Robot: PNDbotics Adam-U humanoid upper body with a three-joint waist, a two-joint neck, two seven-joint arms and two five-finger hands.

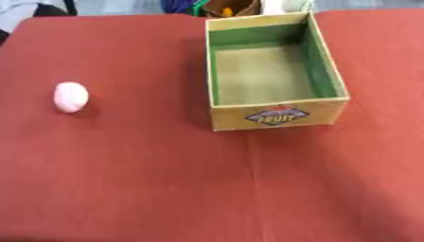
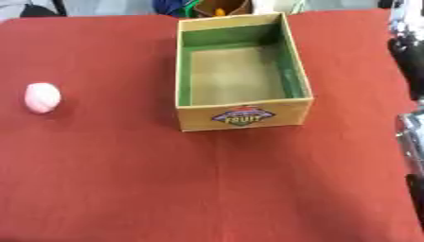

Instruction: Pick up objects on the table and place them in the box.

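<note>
A pale pink egg-shaped object point(image 1: 70, 97) lies alone on the red table point(image 1: 124, 179), far left of centre. A cardboard box point(image 1: 278, 116) with a green lining and a fruit label on its near wall stands upright at the back, right of centre. Its floor is bare, with nothing inside. Black and silver parts of my right arm or hand point(image 2: 410, 137) run along the right edge of the right eye view, to the right of the box and apart from it. My left hand shows in neither view.
Beyond the table's far edge, behind the box, stand a brown container with something orange in it point(image 1: 228, 8) and some blue and green items. A dark chair part shows at the top left corner.
</note>
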